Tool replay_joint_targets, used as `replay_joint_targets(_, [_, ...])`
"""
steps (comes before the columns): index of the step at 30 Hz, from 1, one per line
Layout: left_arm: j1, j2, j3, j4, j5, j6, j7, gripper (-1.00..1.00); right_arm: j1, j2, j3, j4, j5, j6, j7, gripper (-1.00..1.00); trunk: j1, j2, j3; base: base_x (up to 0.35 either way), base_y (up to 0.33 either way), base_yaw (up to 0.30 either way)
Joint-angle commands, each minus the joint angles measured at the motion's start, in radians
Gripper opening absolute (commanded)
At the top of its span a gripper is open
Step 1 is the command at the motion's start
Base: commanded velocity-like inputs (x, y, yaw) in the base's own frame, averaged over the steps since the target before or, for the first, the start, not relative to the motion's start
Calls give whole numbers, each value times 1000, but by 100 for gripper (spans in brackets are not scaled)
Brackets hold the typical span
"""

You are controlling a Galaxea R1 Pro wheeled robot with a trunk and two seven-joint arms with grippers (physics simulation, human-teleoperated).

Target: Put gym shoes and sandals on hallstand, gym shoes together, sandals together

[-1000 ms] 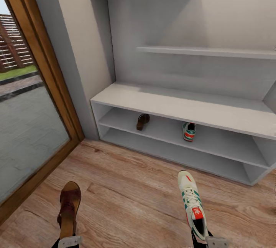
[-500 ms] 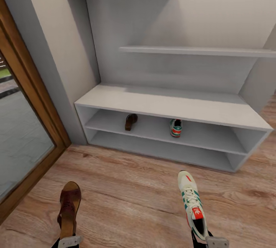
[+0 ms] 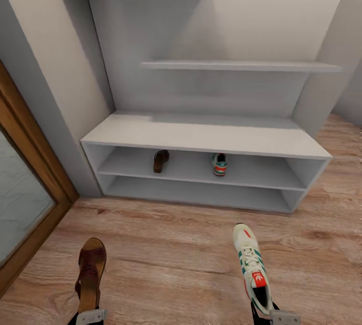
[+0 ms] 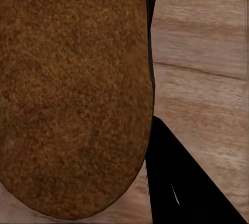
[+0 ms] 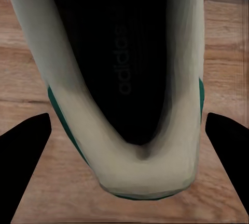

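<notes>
Two shoes in hand: we carry a sandal [image 3: 90,274] on the left and a sneaker [image 3: 251,267] on the right, toes forward, above the floor [image 3: 171,249].
Left gripper [image 3: 90,316]: clamped on the sandal's heel end; the wrist view has the suede-like brown sole [image 4: 72,89] right against the lens.
Right gripper [image 3: 284,317]: closed on the sneaker's heel; the wrist view looks into the dark insole framed by the pale upper.
Why held so: we judge that a heel grip leaves the toes free to slide into a shelf first.
Rack [image 3: 201,134]: just ahead of us, against the wall; matte pale grey, flat bench top, two open shelves below, two staggered wall shelves above.
Already shelved: second sandal [image 3: 161,160] and second sneaker [image 3: 219,164] on the upper low shelf, apart from each other.
Gaps: room beside each, so each pair can sit together.
Floor: wood-plank laminate, visible grain and knots.
Door frame [image 3: 30,164]: warm wood, at left.
</notes>
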Motion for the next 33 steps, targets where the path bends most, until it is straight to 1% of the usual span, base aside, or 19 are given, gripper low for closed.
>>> replay_joint_targets(1, [-1, -1, 8, 0, -13, -3, -4, -100, -1, -1, 8, 1, -10, -3, -5, -100, 0, 0, -1, 0, 63, -224])
replay_joint_targets(6, [-1, -1, 8, 0, -14, -4, -4, -100, -1, -1, 8, 1, -10, -3, -5, -100, 0, 0, -1, 0, 24, -113])
replay_joint_targets(17, [-1, -1, 8, 0, -14, -4, -4, -100, -1, -1, 8, -1, -10, -3, -5, -100, 0, 0, -1, -3, 1, -7])
replay_joint_targets(23, [-1, -1, 8, -1, -12, -3, -4, -100, -1, 1, 10, -3, -12, -3, -5, -100, 0, 0, -1, -186, 120, 0])
replay_joint_targets(28, [-1, -1, 8, -1, -12, -3, -4, -100, -1, 1, 10, -4, -12, -3, -5, -100, 0, 0, -1, -63, 118, 0])
replay_joint_targets(29, [-1, 0, 8, 0, -15, 0, -4, -100, -1, -1, 0, -10, -16, -1, -7, -100, 0, 0, -1, -1, 2, 0])
replay_joint_targets(30, [-2, -1, 8, 0, -15, 1, -3, -100, -1, -3, -1, -11, -17, -1, -7, -100, 0, 0, -1, -1, 2, 0])
replay_joint_targets(31, [-4, 0, 8, 0, -14, 7, -2, -100, -1, -9, -13, -12, -19, 0, -8, -100, 0, 0, -1, -1, 1, 0])
replay_joint_targets(33, [-10, 0, 9, 1, -13, 14, -3, -100, -1, -24, -73, -13, -24, 1, -9, -100, 0, 0, -1, 0, 0, 0])
